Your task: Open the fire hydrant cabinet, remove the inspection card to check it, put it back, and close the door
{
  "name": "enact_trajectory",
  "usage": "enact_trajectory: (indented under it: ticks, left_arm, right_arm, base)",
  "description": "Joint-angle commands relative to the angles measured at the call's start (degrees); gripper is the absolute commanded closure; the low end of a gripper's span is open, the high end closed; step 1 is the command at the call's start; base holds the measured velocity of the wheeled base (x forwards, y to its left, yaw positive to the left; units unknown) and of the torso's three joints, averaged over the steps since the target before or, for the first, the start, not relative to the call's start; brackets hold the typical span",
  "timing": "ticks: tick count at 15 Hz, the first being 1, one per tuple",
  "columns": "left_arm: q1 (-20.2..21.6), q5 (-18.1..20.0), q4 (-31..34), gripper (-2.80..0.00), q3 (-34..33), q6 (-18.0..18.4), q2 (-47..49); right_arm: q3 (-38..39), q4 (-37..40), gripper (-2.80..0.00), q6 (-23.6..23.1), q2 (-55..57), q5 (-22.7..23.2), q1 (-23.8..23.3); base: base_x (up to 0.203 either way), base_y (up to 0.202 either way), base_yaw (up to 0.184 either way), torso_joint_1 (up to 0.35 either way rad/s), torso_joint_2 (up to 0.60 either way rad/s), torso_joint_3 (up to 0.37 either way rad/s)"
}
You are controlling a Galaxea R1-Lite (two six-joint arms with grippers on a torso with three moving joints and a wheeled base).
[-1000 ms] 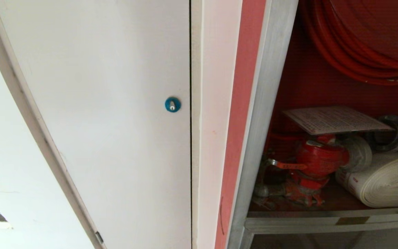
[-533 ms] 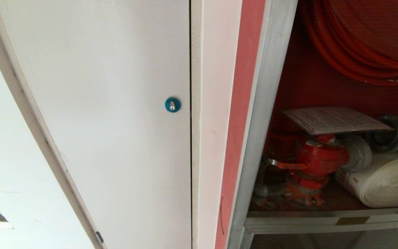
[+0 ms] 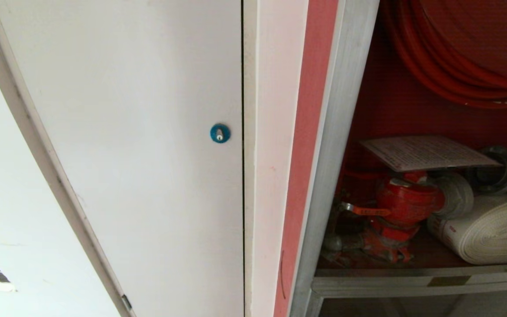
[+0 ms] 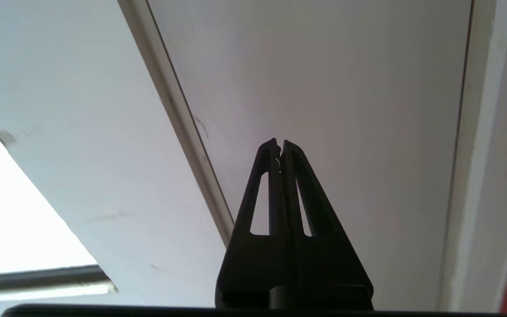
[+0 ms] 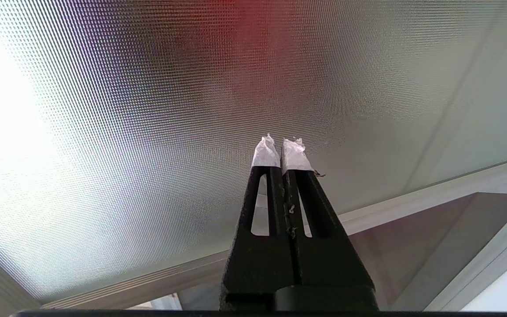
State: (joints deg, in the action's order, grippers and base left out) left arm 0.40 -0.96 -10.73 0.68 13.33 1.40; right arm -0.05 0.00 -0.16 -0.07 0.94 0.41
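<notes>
The fire hydrant cabinet (image 3: 337, 132) stands open at the right of the head view, red inside. The inspection card (image 3: 425, 152) lies flat on top of the red valve (image 3: 405, 202), with no gripper near it. Neither arm shows in the head view. My left gripper (image 4: 279, 143) is shut and empty, pointing at a plain white-grey panel (image 4: 324, 88). My right gripper (image 5: 281, 141), white tape on its tips, is shut and empty in front of the door's (image 5: 148, 110) patterned glass, above its silver frame rail (image 5: 412, 198).
A red hose reel (image 3: 456, 53) hangs above the card and a white rolled hose (image 3: 491, 229) lies to its right. A white-grey door with a blue round lock (image 3: 220, 133) fills the left. A smaller dark glass panel (image 5: 434, 246) sits below the cabinet.
A small dark sliver at the far left edge of the head view is gone. The cabinet, the card and the hoses have not moved.
</notes>
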Motion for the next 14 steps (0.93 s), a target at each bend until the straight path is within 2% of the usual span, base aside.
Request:
enact_trajectory:
  ticks: [1,3,6,10,14]
  left_arm:
    - [-0.04,0.02,2.40,0.00,-1.12,-1.92,-1.48]
    - [-0.05,0.61,4.21,0.00,-1.12,-1.99,-1.48]
    - [-0.05,3.61,10.05,0.00,-1.12,-2.97,-1.48]
    - [0.01,2.93,9.93,0.00,-1.12,-8.90,-1.48]
    - [-0.03,2.90,9.93,0.00,-1.12,-8.93,-1.48]
  right_arm:
    - [0.04,0.00,0.00,-0.02,-0.01,0.03,0.02]
    - [-0.04,0.00,0.00,-0.02,-0.01,0.03,0.02]
    - [0.05,0.00,0.00,-0.02,-0.01,0.03,0.02]
    - [0.05,0.00,0.00,-0.02,-0.01,0.03,0.02]
    - [0.00,0.00,0.00,-0.02,-0.01,0.03,0.02]
  base:
    - [0.000,0.000,0.000,0.000,0.00,0.000]
    - [0.000,0.000,0.000,0.000,0.00,0.000]
    - [0.000,0.000,0.000,0.000,0.00,0.000]
    - [0.000,0.000,0.000,0.000,0.00,0.000]
    - [0.000,0.000,0.000,0.000,0.00,0.000]
